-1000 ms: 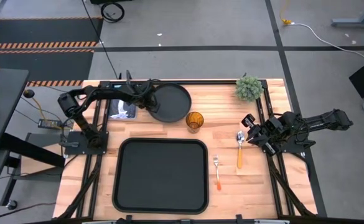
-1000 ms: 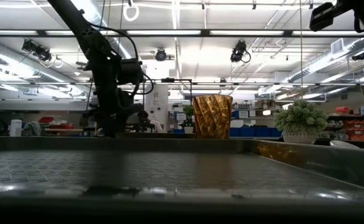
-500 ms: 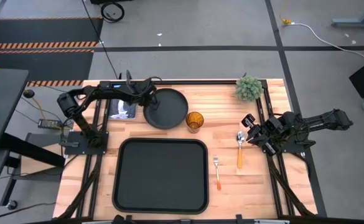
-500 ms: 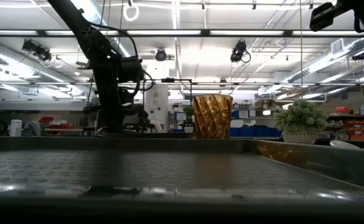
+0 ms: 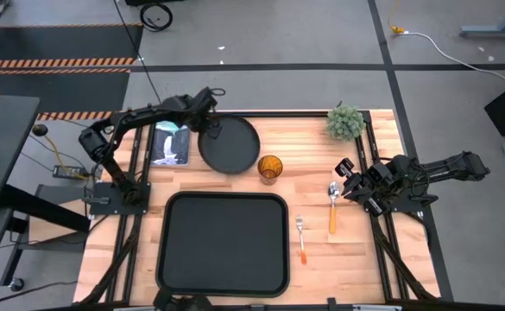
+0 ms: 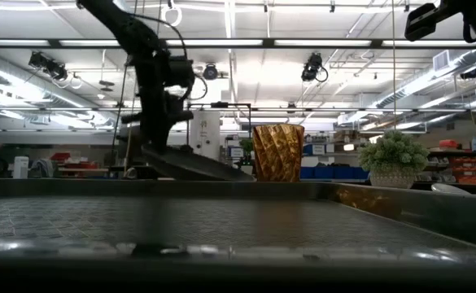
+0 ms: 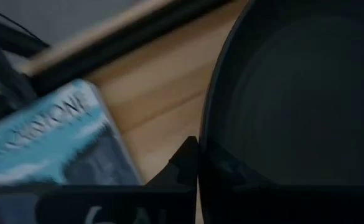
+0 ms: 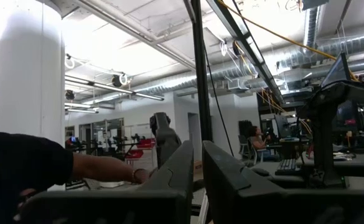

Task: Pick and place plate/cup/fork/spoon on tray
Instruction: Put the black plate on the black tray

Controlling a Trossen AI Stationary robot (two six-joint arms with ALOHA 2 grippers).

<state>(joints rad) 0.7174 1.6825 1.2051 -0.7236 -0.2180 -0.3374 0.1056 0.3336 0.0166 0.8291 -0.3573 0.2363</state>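
We are lifting the plate [image 5: 230,145] by its left rim at the far side of the table [image 5: 321,259]. In the low view the plate [image 6: 190,164] is tilting, its gripped edge raised and its far edge low, which we judge suits a one-sided rim grasp. The left gripper [image 5: 207,128] is clamping that rim; in the left wrist view the fingers [image 7: 183,163] are closing narrowly on the plate edge [image 7: 281,106]. A blue-printed card [image 5: 171,143] is lying just beside the plate, near the arm.

The tray [image 5: 223,244] is sitting nearer the front edge, with nothing on it, so we judge the plate as the first item in hand. The cup [image 5: 270,167] is standing just beside the plate's right rim. The fork [image 5: 301,237] and the spoon [image 5: 332,204] are lying right of the tray, apart from each other.

The right gripper [image 5: 349,183] is waiting beside the spoon with its fingers [image 8: 172,180] narrowly parted and holding nothing. A small plant [image 5: 345,122] is standing at the far right corner.
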